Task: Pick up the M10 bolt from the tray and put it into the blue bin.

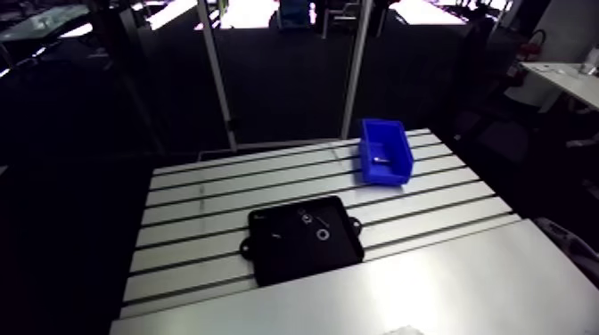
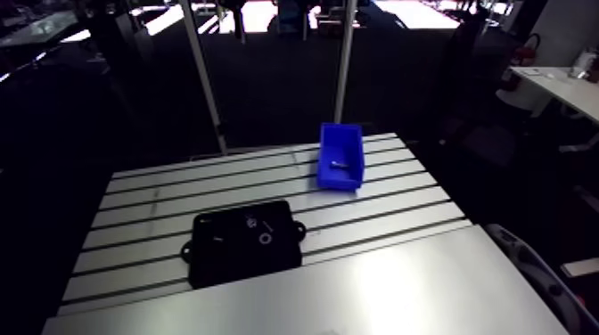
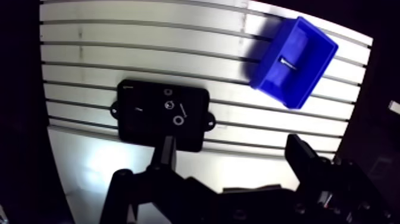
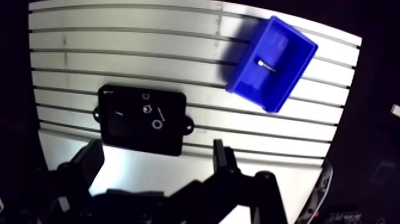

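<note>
The blue bin (image 1: 384, 175) stands at the far right of the slotted table, and a silvery bolt (image 3: 287, 63) lies inside it. A black tray (image 1: 294, 257) sits mid-table and holds a few small metal parts, among them a ring (image 3: 178, 120) and a thin pin-like piece (image 3: 183, 109). In the wrist view my gripper (image 3: 232, 149) hangs high above the table's near edge, beside the tray and well short of the bin. Its fingers are open with nothing between them. The arm view does not show the gripper.
A smooth metal sheet (image 1: 428, 285) covers the near part of the table in front of the tray. Two upright frame posts (image 1: 217, 71) rise behind the table's far edge. The bare slotted surface (image 1: 205, 192) lies left of the bin.
</note>
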